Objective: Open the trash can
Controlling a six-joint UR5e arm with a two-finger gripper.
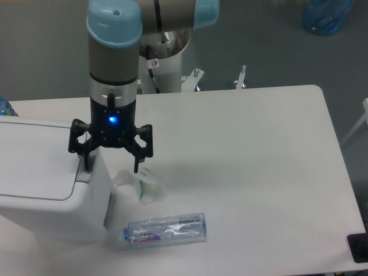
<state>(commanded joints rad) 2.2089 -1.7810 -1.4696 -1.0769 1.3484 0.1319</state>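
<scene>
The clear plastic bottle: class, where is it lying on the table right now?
The clear plastic bottle lies on its side near the table's front edge, just right of the trash can and below the open gripper.

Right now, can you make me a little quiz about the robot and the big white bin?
1. True or false: the trash can has its lid up.
2. What lies nearest the front table edge? A) a plastic bottle B) a spoon C) a ball
3. Fill in: the gripper fingers are spread ____.

Key: 1 false, the lid lies flat. 2 A. 3 open, one finger at the lid's edge.
</scene>
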